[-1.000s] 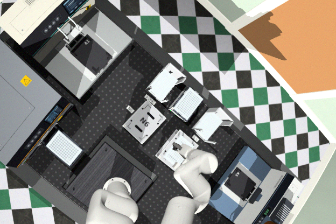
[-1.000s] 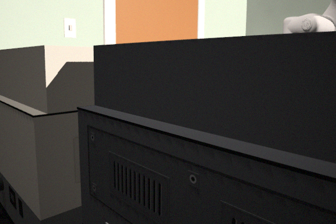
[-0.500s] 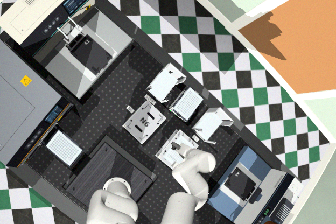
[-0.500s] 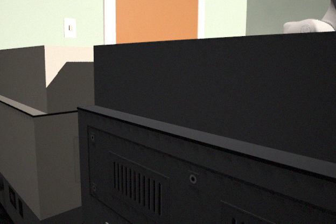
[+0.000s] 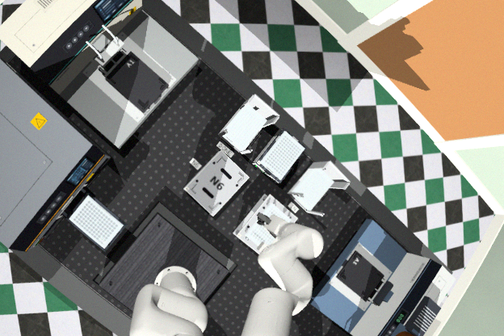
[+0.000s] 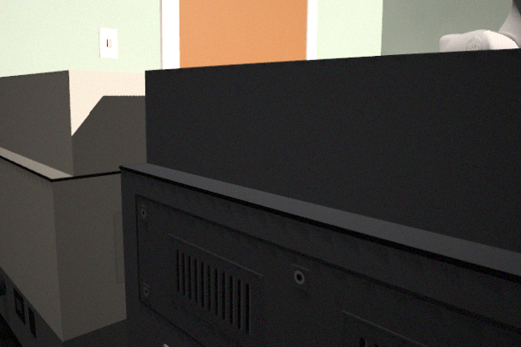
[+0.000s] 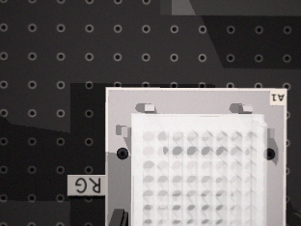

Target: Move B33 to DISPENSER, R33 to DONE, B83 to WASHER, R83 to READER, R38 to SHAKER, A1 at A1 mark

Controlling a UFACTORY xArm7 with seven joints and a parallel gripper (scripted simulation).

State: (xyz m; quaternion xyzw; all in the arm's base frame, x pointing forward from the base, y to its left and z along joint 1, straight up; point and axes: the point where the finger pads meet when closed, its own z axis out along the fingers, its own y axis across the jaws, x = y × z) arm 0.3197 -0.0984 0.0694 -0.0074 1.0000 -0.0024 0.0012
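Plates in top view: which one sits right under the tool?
The plate on the RG nest, partly covered by the arm. The wrist view shows it directly below. The other two visible plates lie away from the tool: one by the grey instrument, one beyond N6.

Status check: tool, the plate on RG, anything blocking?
Tool open, holding nothing, above RG nest. White well plate lies flat inside the nest's locators. Nothing seen between tool and plate.
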